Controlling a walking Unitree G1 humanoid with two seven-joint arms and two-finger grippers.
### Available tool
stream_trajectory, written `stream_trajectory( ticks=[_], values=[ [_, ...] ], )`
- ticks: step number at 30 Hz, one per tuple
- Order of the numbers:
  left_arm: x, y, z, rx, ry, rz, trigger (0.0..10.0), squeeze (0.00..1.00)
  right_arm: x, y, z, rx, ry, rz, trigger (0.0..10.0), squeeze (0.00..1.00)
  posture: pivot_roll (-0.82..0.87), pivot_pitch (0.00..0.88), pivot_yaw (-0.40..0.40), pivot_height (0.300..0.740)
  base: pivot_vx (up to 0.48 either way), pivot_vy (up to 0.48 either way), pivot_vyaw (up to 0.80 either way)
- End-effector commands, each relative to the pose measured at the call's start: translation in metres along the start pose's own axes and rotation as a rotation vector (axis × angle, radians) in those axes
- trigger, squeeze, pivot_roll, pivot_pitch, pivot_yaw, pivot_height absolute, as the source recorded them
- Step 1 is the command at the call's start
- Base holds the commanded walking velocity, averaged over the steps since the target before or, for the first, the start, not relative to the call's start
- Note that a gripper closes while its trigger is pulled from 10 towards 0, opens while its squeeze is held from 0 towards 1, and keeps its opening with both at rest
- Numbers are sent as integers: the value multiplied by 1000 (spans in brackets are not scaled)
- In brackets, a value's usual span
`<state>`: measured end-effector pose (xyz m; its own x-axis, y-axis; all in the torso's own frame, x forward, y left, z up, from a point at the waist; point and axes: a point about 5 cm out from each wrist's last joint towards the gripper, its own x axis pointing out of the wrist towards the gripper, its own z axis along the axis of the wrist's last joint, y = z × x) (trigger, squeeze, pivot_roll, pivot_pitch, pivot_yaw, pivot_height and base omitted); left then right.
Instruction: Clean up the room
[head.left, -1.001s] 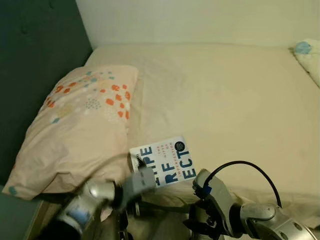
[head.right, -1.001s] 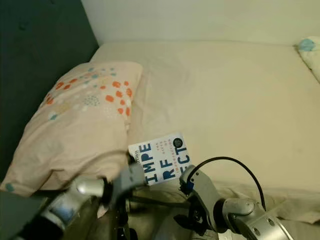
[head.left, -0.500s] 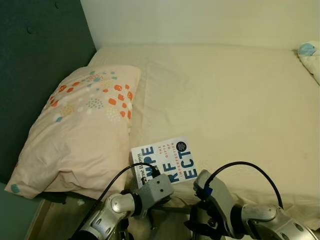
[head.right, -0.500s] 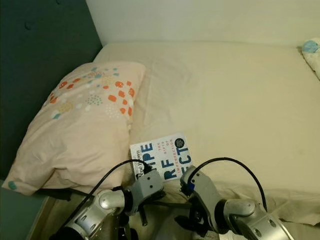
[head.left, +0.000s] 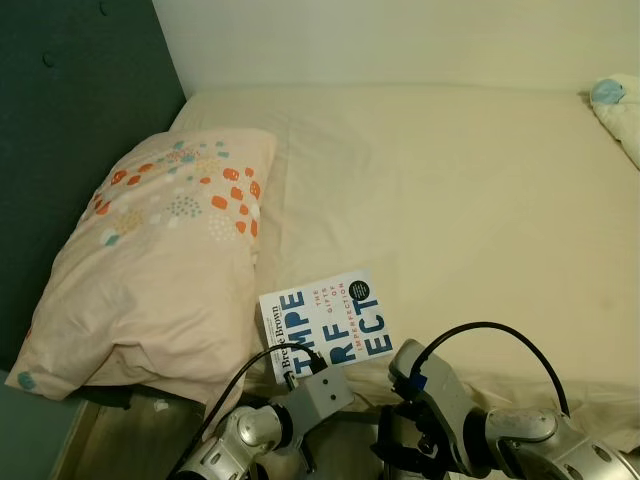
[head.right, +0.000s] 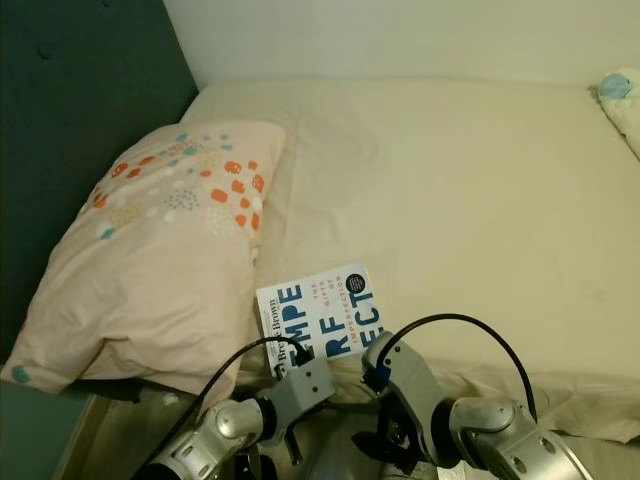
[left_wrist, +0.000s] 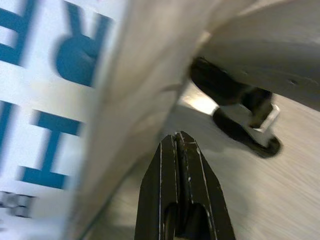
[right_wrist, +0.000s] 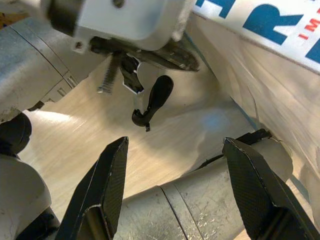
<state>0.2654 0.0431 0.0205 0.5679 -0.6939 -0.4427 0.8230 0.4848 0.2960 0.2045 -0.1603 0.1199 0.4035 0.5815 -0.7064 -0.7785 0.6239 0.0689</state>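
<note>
My left end effector (left_wrist: 178, 142) hangs low at the near edge of the bed (head.left: 450, 200), its fingers pressed together on nothing, just below the book (head.left: 328, 322). My right end effector (right_wrist: 175, 150) sits beside it to the right, fingers spread wide and empty. The book lies flat on the bed's near edge, against the patterned pillow (head.left: 160, 260) on its left. A second pillow (head.left: 615, 110) rests at the far right.

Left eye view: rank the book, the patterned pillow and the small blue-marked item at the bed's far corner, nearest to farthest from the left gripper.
1. Book, on the bed's near edge, just beyond the left gripper.
2. Patterned pillow, on the robot's left by the headboard.
3. Blue-marked item, far right corner of the bed.
</note>
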Motion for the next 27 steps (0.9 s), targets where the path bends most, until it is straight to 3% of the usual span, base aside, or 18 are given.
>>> stream_trajectory(
  ticks=[1,8,10,27],
  values=[
    [1,-6,-8,1,31,8,0,0,2,9,1,-7,-4,43,10000,0,-136,332,56,603,0,0,0],
    [6,7,-8,39,69,138,0,0,2,13,1,-5,-2,48,10000,0,-147,339,58,603,0,0,0],
    [4,18,-8,77,78,199,0,0,2,14,0,-3,0,48,10000,0,-147,338,60,603,0,0,0],
    [-6,35,-26,189,149,249,0,0,1,13,0,-5,6,43,10000,0,-142,335,52,603,0,0,0]
  ],
)
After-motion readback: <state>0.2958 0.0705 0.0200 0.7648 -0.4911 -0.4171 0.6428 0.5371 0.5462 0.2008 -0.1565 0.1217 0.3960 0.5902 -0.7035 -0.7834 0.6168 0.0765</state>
